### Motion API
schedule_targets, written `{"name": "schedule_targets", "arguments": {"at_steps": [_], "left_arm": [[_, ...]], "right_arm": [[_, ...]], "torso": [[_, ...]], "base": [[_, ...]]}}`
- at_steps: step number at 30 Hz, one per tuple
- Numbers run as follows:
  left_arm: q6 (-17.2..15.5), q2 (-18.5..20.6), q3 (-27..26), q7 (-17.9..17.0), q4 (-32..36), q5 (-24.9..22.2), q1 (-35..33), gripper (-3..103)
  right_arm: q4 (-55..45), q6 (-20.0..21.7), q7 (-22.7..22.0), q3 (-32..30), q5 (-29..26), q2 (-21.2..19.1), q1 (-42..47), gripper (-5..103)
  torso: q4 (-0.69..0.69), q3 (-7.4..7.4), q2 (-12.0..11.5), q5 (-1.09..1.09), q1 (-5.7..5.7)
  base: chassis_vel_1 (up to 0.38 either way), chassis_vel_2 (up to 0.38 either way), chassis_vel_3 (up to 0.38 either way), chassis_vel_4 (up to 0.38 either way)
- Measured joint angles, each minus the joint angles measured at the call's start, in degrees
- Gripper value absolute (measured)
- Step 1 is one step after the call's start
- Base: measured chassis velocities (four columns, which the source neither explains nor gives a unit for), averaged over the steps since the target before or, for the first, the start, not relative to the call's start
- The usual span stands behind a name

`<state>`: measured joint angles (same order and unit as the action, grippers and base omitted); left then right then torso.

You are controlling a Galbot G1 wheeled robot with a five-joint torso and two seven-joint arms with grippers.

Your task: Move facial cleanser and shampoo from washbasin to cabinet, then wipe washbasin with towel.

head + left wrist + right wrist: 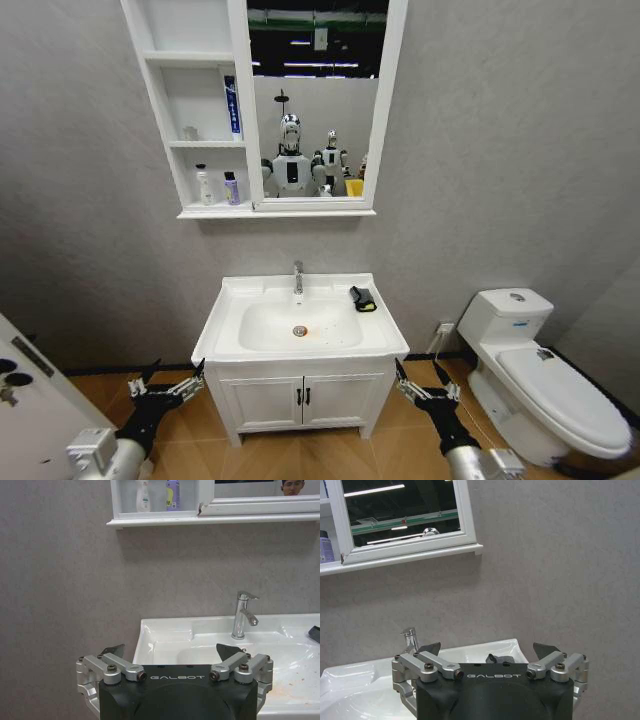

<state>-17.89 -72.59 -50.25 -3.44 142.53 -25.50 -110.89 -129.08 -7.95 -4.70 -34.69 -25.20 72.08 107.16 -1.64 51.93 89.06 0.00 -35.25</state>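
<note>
The white washbasin (230,300) sits on a low vanity, and the black towel (363,298) lies on its right rim beside the tap (298,277). Above it hangs the cabinet (165,100). In its lowest niche stand a white bottle (204,186) and a purple bottle (231,188); I cannot tell which is the facial cleanser and which the shampoo. My left gripper (172,374) is open, low at the vanity's left. My right gripper (420,375) is open, low at its right. The left wrist view shows the left gripper (170,650) facing the washbasin (165,630), and the right wrist view shows the right gripper (487,647).
A blue tube (232,105) stands in the cabinet's middle niche. A white toilet (540,370) stands on the right, close to my right arm. A white panel (30,400) juts in at the lower left. The vanity doors (300,400) are closed.
</note>
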Motion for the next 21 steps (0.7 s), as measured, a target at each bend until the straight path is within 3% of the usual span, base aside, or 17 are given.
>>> {"name": "schedule_targets", "arguments": {"at_steps": [13,17,21], "left_arm": [[-0.08,0.09,0.06,-0.12,-0.08,-0.1,0.12,100],[-0.1,0.1,0.08,-0.13,-0.09,-0.12,0.14,100],[-0.12,0.11,0.08,-0.14,-0.11,-0.13,0.14,100]], "right_arm": [[-0.86,0.38,-2.08,0.45,3.07,0.8,0.72,100],[-1.22,1.88,-3.48,0.43,5.28,0.74,0.3,100],[-2.04,7.43,-5.67,-0.05,2.99,0.56,-1.17,100]], "torso": [[-0.01,0.01,-0.01,-0.02,-0.01],[0.0,0.02,-0.03,0.0,-0.06],[0.0,0.03,-0.04,0.02,-0.1]], "base": [[-0.203,0.21,0.215,-0.223],[-0.255,0.236,0.238,-0.255],[-0.154,0.144,0.133,-0.051]]}}
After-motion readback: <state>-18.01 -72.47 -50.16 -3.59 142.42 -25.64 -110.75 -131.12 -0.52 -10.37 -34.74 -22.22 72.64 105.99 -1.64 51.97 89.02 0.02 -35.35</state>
